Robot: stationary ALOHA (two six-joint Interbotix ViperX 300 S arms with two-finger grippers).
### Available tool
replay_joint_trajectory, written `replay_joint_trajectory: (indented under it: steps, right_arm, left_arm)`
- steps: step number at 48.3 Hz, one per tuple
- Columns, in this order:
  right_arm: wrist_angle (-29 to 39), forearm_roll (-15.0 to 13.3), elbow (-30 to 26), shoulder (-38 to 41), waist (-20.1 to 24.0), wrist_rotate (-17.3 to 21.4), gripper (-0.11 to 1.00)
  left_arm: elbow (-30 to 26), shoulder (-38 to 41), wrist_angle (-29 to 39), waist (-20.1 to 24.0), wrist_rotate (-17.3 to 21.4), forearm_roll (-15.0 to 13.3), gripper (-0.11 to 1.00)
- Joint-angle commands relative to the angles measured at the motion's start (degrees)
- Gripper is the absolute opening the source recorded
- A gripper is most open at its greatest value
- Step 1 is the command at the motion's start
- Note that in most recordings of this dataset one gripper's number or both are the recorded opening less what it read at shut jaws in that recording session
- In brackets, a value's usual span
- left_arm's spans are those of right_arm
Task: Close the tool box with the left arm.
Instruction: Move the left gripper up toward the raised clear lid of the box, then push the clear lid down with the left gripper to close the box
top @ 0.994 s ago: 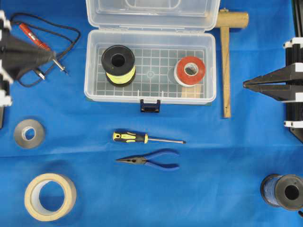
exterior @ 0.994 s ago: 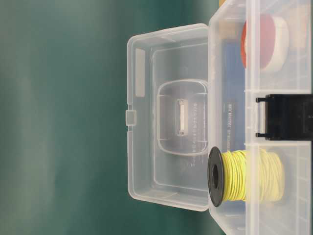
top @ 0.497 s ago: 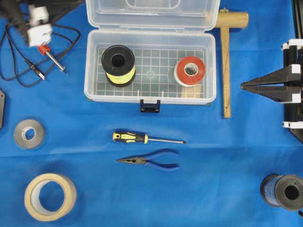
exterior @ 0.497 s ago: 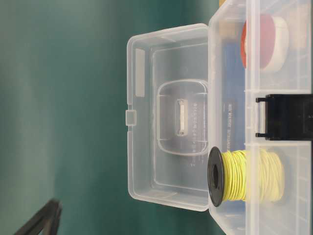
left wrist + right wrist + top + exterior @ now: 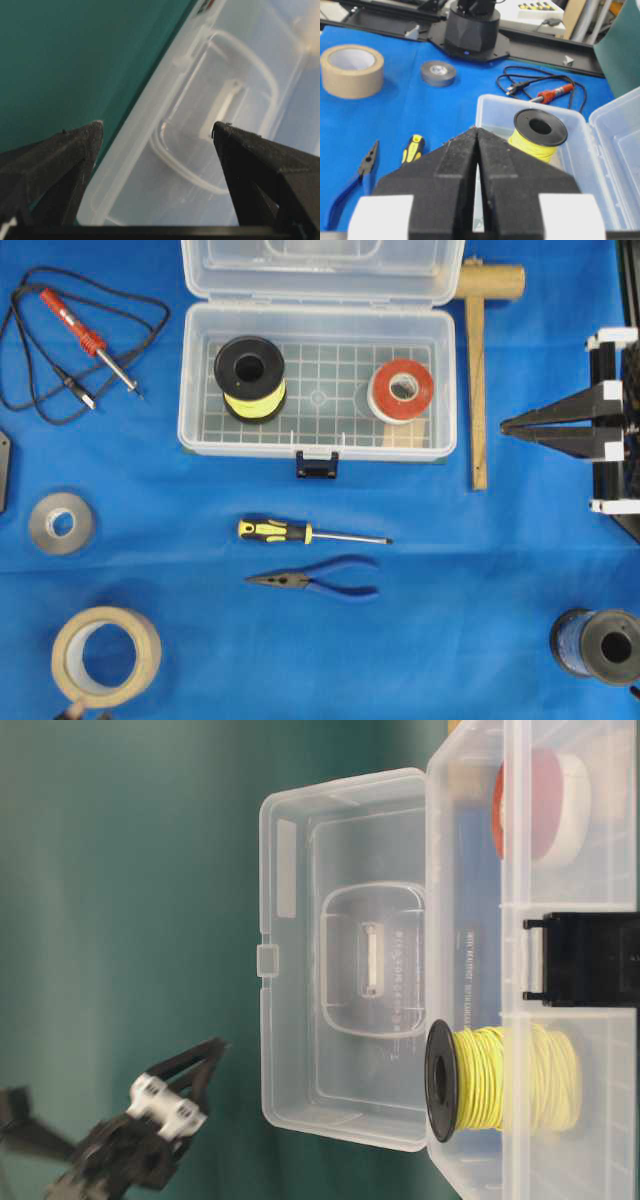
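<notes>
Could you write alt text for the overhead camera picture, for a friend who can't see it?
An open clear tool box sits on a blue cloth, holding a spool of yellow wire and a roll of red tape. Below it lie a screwdriver and blue pliers; the shut right gripper points in from the edge.

Clear glossy plastic tool box point(image 5: 317, 380) on matt blue cloth point(image 5: 450, 560)

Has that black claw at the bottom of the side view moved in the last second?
Yes. The left gripper was absent from the side view a second ago; it has come in from the bottom left corner toward the open lid of the tool box.
</notes>
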Motion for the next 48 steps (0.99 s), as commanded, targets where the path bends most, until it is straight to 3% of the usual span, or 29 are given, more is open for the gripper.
replay_joint_trajectory:
  steps: [1,20,48]
  right_arm:
    - [-0.18,0.0,-0.97,0.62,-0.09,-0.09,0.0]
    - [-0.09,0.0,-0.79,0.97,-0.09,-0.09,0.0]
    - [-0.18,0.0,-0.7,1.49,-0.18,-0.18,0.0]
  left_arm:
    - [-3.6,2.72,0.97,0.88,0.26,0.0,0.89]
    - [-4.83,9.49,5.27,1.41,-0.62,-0.09,0.89]
    - [-4.66,4.13,15.21,-6.86,-0.79,-0.09,0.89]
